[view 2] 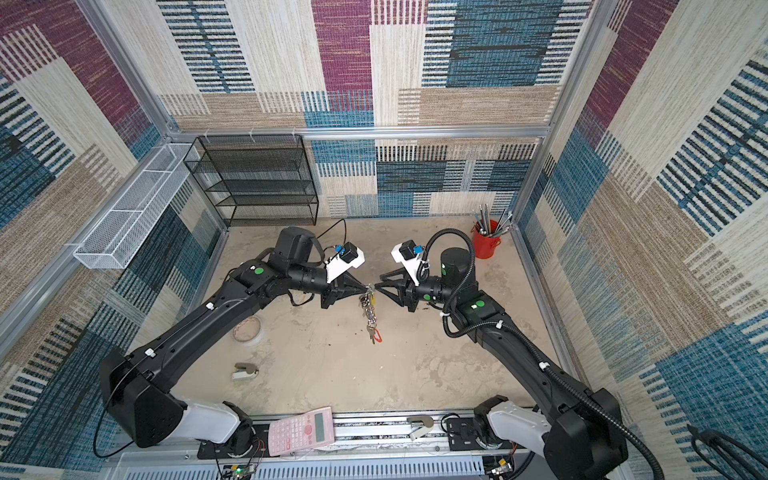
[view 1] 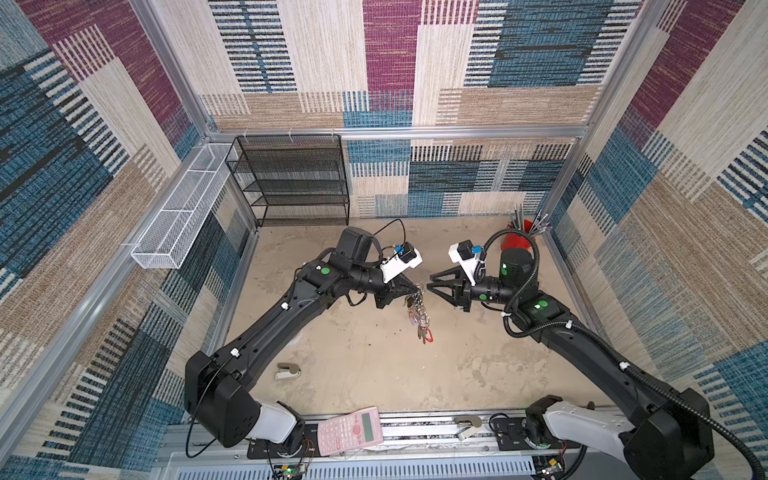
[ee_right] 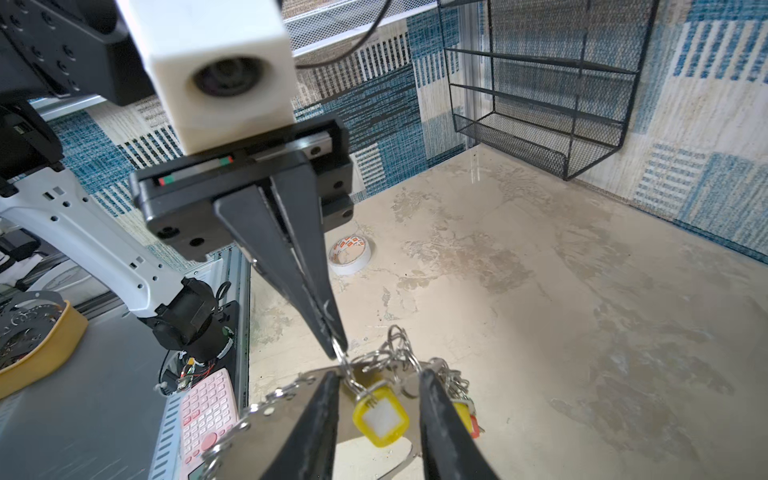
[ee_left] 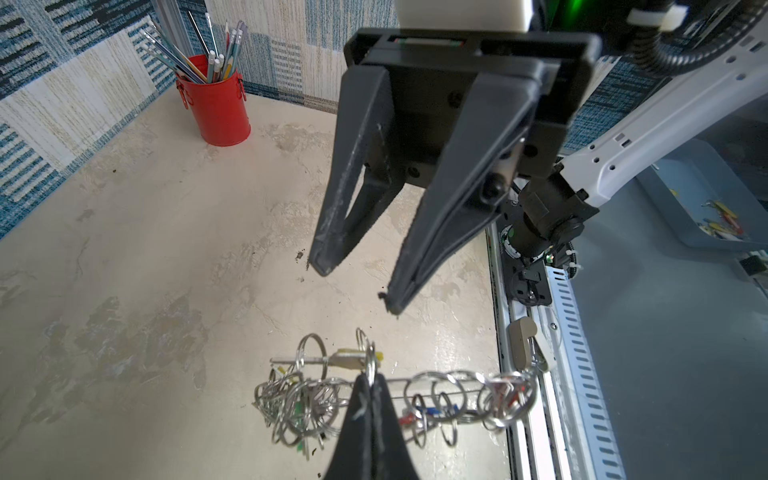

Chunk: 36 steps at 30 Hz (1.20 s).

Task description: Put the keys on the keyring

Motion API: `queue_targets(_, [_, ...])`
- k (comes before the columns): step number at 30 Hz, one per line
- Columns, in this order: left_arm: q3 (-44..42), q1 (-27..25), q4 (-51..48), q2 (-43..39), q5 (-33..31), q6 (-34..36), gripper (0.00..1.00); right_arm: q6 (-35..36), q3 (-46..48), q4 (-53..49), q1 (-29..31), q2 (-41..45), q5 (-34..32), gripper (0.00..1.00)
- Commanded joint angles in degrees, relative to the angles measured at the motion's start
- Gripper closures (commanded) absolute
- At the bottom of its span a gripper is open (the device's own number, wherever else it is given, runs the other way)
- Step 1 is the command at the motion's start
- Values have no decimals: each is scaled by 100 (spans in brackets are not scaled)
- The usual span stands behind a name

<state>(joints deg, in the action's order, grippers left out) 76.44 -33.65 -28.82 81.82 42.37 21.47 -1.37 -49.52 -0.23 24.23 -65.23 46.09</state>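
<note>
Pinch first: my left jaws are pressed flat together on the thin wire ring of the keys (ee_left: 347, 360), no gap at all. Whether the grey band of the keyring (view 2: 370, 309) is caught in that pinch too, I can't tell: my own tips cover the spot. The keyring hangs from that grip between my two arms, above the desk (view 1: 374, 374), trailing down to a red tag (view 1: 431, 336). Whether that low end touches the desk, I can't make out. In both top views the band is buried under loose rings, too small to trace. Now my right jaws: partway open, holding nothing, tips just short of the bundle. From my right wrist the yellow tag (ee_right: 380, 415) shows framed between them. They block the keyring's sides there, and its lower part runs out of frame. A tape roll (view 2: 247, 328) lies near my left arm (view 1: 266, 332), which covers most or all of it in a top view.
</note>
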Motion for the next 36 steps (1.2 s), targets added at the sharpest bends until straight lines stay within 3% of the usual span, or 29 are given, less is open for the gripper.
queue_targets(1, [-214,9,886,-161,225,-501,100,-188,56,290,-6,2,93,65])
queue_targets(15, [-583,17,1617,-324,395,-991,100,-342,221,721,0,-121,535,70])
queue_targets(32, [-945,102,2640,-298,250,-1672,100,-391,358,874,-6,-85,665,99])
queue_targets(36, [-1073,120,2961,-311,374,-1919,100,-408,382,938,-6,-137,687,100])
